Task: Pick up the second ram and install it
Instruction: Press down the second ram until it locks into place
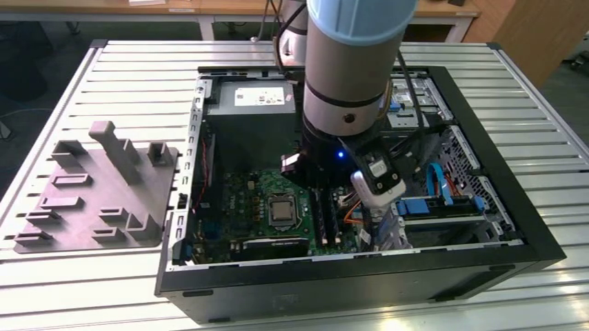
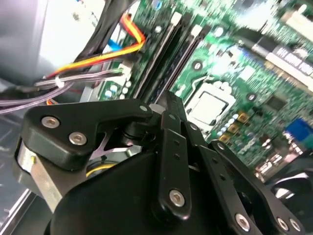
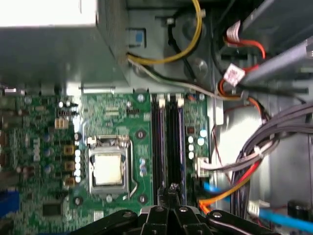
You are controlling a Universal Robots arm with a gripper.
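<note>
Slatted table w/ open PC case; end effector over motherboard slots, gripper shut.

Even room light outside, dim inside the case; both wrist views fairly sharp.

We see a silver-grey arm with a pale blue cap and black cables. Its gripper has black linkages studded with silver screws.

I can read the Dell logo, but the label on the power supply stays illegible.
</note>
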